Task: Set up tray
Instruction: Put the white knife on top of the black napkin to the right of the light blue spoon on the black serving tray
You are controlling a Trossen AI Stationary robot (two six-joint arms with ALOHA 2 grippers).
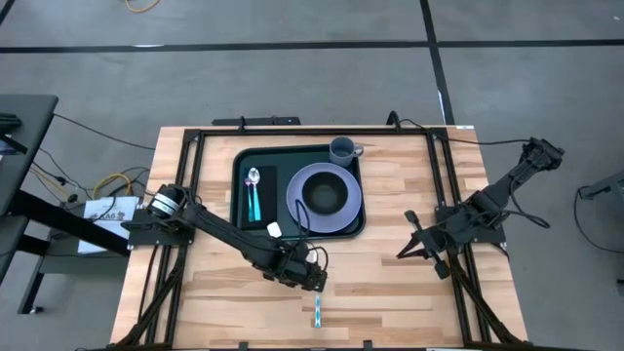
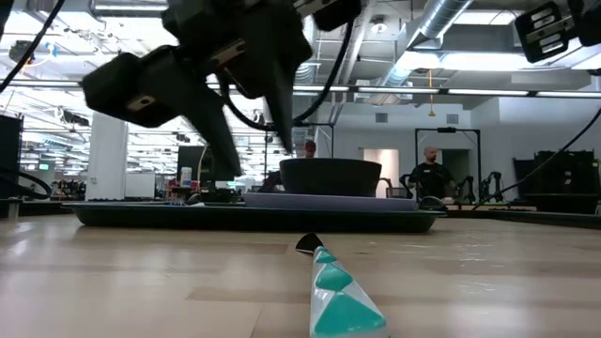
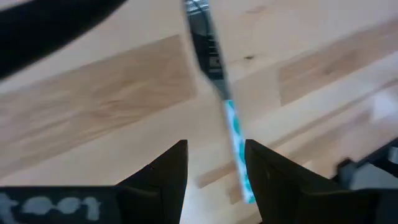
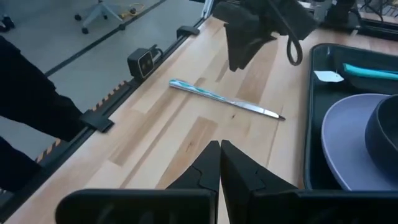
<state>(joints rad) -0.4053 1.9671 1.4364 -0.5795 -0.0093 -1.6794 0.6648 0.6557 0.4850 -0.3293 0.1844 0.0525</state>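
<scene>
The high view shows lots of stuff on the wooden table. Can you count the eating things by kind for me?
Dark green rectangular plastic tray: 1
Flat black rectangular napkin: 1
Purple round plate: 1
Dark round bowl: 1
Grey-blue mug: 1
Teal-handled metal spoon: 1
Other teal-handled utensil, beside the spoon: 1
Teal-handled metal knife, off the tray: 1
Total: 8

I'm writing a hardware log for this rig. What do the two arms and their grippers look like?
Both arms are dark, slim and jointed. The left arm has a silvery round joint at its base; the left gripper has two black wedge-shaped fingers. A black cable loops beside it in the right wrist view. The right gripper has black tapered fingers, and cables trail from the right arm.
</scene>
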